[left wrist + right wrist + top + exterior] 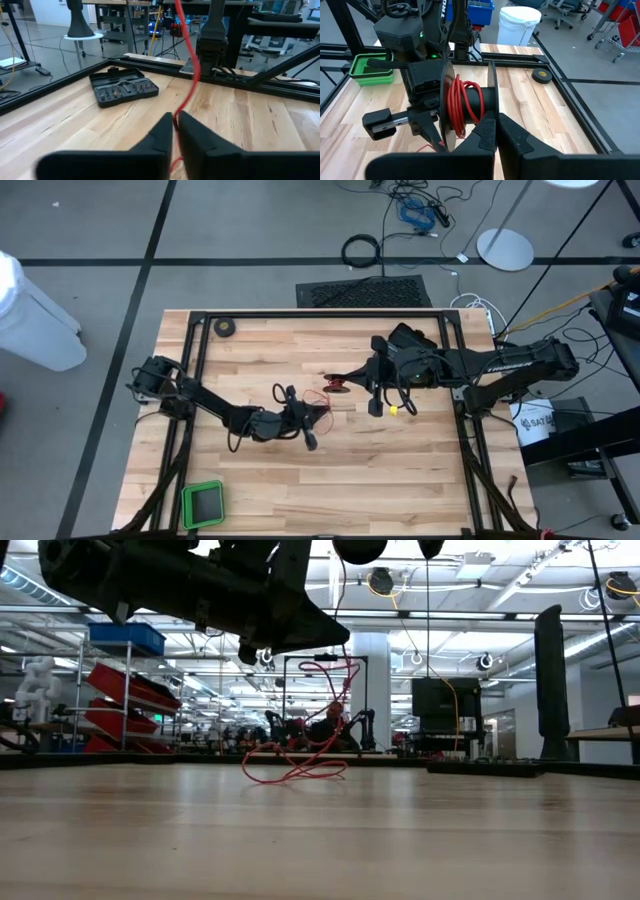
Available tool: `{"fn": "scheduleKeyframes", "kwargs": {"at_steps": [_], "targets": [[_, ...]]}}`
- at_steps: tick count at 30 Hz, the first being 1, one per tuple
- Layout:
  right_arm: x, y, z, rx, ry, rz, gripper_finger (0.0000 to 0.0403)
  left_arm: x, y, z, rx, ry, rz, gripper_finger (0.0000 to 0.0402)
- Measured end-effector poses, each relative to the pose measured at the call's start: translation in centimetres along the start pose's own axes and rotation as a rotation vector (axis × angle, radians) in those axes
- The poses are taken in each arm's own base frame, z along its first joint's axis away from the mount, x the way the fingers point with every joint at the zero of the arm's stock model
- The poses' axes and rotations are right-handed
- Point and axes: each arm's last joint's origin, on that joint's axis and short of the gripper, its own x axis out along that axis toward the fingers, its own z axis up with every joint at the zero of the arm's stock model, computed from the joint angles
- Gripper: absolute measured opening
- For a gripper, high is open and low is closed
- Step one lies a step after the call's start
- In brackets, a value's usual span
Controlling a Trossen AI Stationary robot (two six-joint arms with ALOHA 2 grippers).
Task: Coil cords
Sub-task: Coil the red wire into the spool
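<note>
Red wire, very thin and glossy, runs between the two dark fingers of the left end effector; in the left wrist view the fingers stand nearly together with the strand between their tips, and the grip is still closing on the wire. From above, that end effector sits near the middle of the table, a butcher-block top of pale wood strips inside a black metal frame.

Loose wire lies in an untidy loop on the wood (low view: tangled curls rising from the surface toward the arm overhead).

Reel: small, black, two thin round flanges on a short core, several red turns wound on the core. The right end effector has its fingers closed on the near flange edge and holds the reel with its axis roughly level. In the high view the reel is just right of the left end effector, with the right end effector beside it.

Farther off on the table: a flat black case of driver bits, lid open; a green square tray at the near left corner; a black ring-shaped tape roll at the far left edge.
</note>
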Motion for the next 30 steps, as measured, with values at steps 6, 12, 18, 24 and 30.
{"fn": "scheduleKeyframes", "kwargs": {"at_steps": [6, 12, 18, 24, 30], "targets": [[0.0, 0.0, 0.0, 0.0, 0.0, 0.0, 0.0, 0.0, 0.0, 0.0, 0.005, -0.001, 0.006, 0.0007], [0.0, 0.0, 0.1, 0.026, -0.012, -0.011, 0.0, 0.8, 1.2, 0.2, -0.029, -0.007, 0.049, 0.0003], [0.2, -0.3, 0.5, 0.111, -0.063, -0.102, 0.0, 2.2, 3.3, 0.5, -0.102, -0.011, 0.06, 0.0001], [1.6, -0.1, 0.4, 0.146, -0.078, -0.174, 0.0, 3.4, 4.7, 1.6, -0.172, -0.056, 0.045, 0.0001], [3.4, 0.0, -0.4, 0.143, -0.049, -0.33, 0.0, 4.5, 4.2, 3.6, -0.163, -0.112, 0.009, 0.0001]]}}
